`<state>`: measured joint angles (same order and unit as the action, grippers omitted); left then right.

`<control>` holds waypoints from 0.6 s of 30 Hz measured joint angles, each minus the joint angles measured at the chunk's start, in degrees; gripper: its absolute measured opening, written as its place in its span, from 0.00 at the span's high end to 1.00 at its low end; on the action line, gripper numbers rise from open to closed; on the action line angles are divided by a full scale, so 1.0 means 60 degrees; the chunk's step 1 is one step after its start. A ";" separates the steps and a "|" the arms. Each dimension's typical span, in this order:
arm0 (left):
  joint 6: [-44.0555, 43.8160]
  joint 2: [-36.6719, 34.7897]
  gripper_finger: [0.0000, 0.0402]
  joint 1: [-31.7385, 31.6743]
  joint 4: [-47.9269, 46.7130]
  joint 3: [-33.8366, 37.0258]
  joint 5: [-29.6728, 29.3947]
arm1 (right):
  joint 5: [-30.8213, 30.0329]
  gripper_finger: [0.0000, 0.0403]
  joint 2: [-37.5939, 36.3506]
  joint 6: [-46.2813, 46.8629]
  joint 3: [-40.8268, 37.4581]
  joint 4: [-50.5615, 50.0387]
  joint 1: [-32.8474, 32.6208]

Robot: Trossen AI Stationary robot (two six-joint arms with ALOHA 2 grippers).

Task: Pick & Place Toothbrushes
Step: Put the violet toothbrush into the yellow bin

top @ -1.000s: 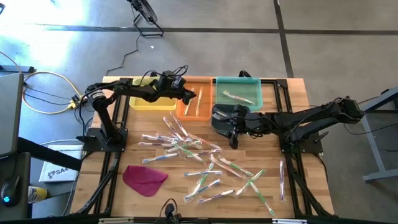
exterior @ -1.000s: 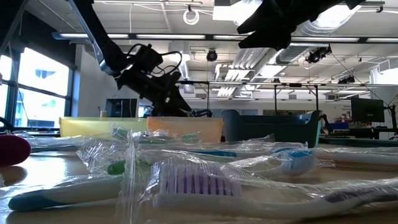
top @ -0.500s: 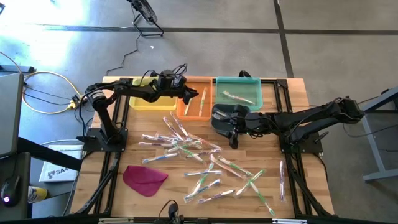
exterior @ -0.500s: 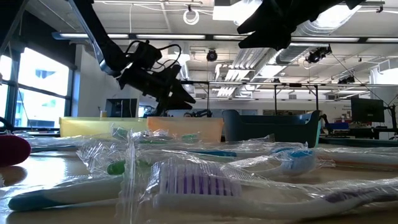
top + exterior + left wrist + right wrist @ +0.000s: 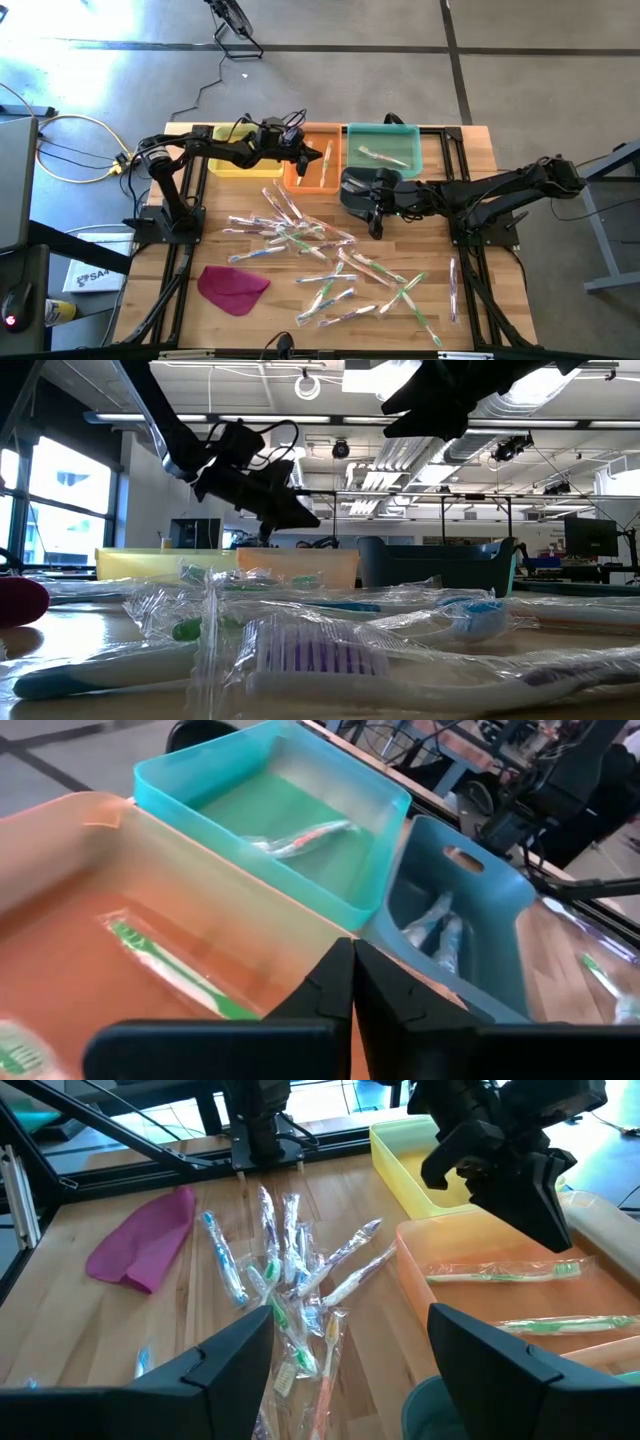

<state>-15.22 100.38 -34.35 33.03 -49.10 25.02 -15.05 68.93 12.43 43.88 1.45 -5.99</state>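
Above the orange bin (image 5: pixel 312 165), the left gripper (image 5: pixel 303 155) is hanging with its fingers now snapped shut on nothing, its toothbrush (image 5: pixel 505 1272) apparently released below, while the right gripper (image 5: pixel 374 210) is waiting open near the toothbrushes (image 5: pixel 300 235) scattered beyond.

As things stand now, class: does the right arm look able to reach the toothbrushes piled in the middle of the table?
Probably yes. The right gripper hangs open just beside the pile of toothbrushes, with bare table between them and nothing blocking. The left gripper is shut over the orange bin, well clear.
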 joint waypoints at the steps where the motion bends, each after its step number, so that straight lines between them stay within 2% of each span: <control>1: -0.0003 0.0000 0.99 0.0000 -0.0027 0.0000 0.0004 | 0.0000 0.36 0.0000 0.0000 0.0000 0.0000 -0.0001; 12: -0.0004 -0.0004 0.97 -0.0001 -0.0308 0.0004 0.0355 | -0.0024 0.36 0.0000 0.0000 0.0000 0.0007 0.0065; 18: 0.0249 -0.0031 0.97 0.0000 -0.0190 0.0004 0.0624 | -0.0391 0.36 0.0000 0.0000 0.0000 0.0007 0.0194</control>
<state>-13.73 100.19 -34.35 31.89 -49.08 28.76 -17.39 68.93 12.43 43.88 1.50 -4.83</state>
